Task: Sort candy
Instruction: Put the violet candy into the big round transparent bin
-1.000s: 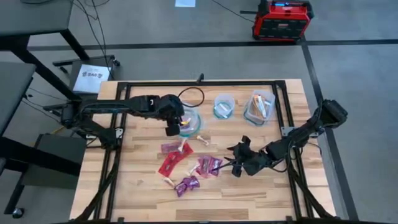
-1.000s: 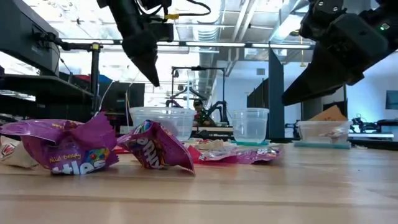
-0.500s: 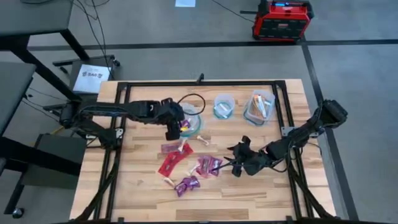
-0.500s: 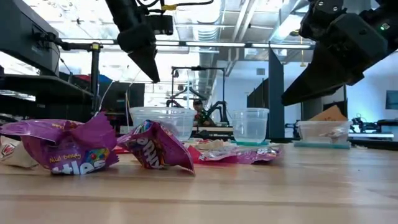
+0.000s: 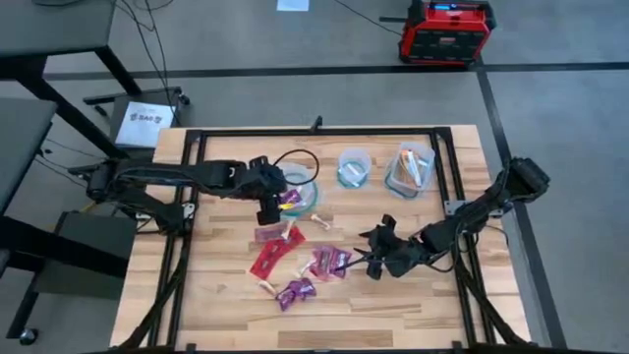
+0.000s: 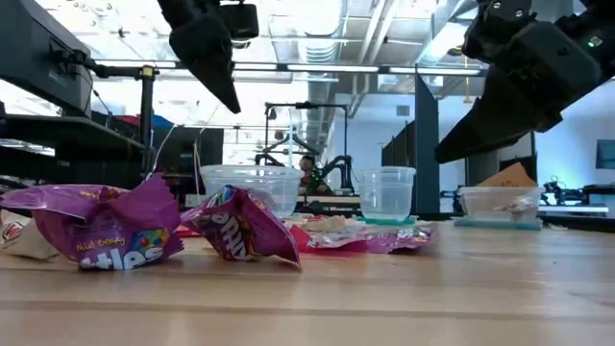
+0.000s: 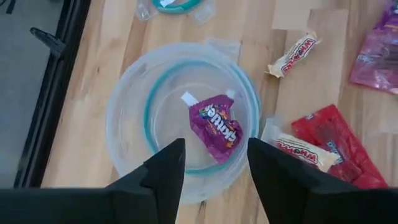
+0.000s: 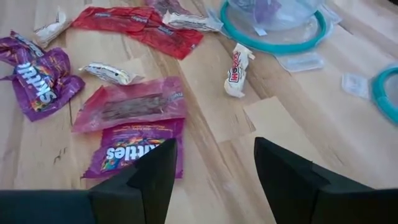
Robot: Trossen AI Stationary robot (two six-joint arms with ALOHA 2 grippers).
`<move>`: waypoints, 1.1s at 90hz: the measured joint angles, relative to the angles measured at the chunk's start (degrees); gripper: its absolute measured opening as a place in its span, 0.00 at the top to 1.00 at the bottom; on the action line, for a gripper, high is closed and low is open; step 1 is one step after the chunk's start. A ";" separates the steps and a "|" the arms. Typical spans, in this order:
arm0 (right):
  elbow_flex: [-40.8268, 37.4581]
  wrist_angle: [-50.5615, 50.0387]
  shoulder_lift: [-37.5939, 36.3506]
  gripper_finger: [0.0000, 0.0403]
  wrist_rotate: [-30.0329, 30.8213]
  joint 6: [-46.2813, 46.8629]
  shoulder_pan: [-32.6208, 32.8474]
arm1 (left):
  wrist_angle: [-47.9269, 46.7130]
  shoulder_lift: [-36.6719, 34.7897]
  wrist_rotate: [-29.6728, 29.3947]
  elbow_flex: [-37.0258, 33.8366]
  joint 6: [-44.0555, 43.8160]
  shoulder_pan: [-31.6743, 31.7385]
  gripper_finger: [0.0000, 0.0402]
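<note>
High view showed the left gripper [image 5: 267, 211], fingers spread and empty, above the clear blue-rimmed round bowl [image 5: 311, 194]; the red flat candy packet [image 5: 269, 258] lay at its six o'clock, long axis diagonal. The right gripper [image 5: 371, 264] waited spread nearby.

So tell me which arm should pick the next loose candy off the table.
Right, I'd judge. The right gripper is open beside the magenta packets, while the left gripper is open above the round container.

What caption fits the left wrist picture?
Open left gripper above a clear bowl holding one purple candy packet.
</note>
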 joint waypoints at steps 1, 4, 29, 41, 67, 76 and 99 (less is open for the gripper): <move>0.00 -0.03 -0.01 0.51 0.00 -0.17 0.00 | 0.03 -0.11 0.00 -0.17 -0.14 -0.09 0.60; 0.00 -0.26 -0.01 0.51 -0.02 -0.24 0.00 | 0.01 -0.42 0.00 -0.76 -0.67 -0.38 0.60; 0.00 -0.66 -0.01 0.51 -4.37 0.22 -0.04 | 12.67 -4.98 0.00 -10.55 -5.34 -3.97 0.60; 0.00 0.78 -0.01 0.51 -10.01 -4.30 -0.64 | 17.12 -6.77 0.05 -12.29 -4.40 -5.08 0.60; 2.11 14.35 10.18 0.51 -14.95 -21.09 -1.21 | 16.96 -7.27 0.10 -12.42 -1.11 -6.94 0.60; 4.87 11.52 15.31 0.51 -14.91 -28.64 -1.22 | 16.96 -7.27 0.11 -12.42 -0.54 -6.94 0.60; 10.23 6.50 21.93 0.57 -19.87 -32.44 -4.22 | 16.92 -7.27 0.07 -12.42 -1.07 -7.24 0.60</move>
